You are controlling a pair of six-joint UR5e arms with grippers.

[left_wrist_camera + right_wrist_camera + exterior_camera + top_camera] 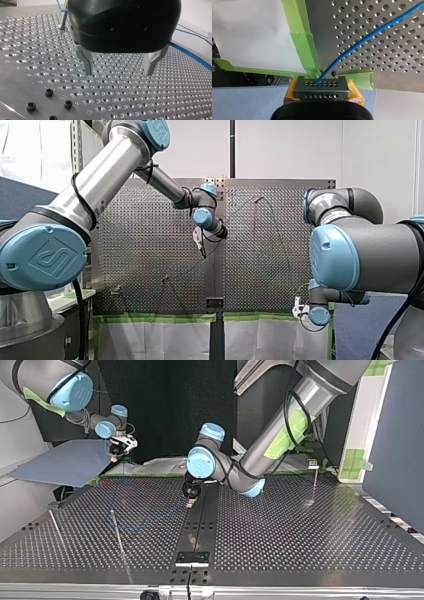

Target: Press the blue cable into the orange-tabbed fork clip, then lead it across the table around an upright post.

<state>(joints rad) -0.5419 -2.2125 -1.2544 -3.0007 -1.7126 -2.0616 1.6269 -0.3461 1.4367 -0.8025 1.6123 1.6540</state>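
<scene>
The right gripper (pixel 322 91), with yellow pads, is closed on the blue cable (pixel 367 38) just off the corner of the perforated table (pixel 392 65), beside green tape (pixel 304 47). The cable runs away across the table. The left gripper (pixel 120 72) hovers wide open and empty above the table. Behind it, the cable seems to pass an upright post (pixel 64 15).

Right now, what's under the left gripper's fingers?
Only bare perforated table; the fingers of my left gripper hang open. The black body hides the table behind.
</scene>
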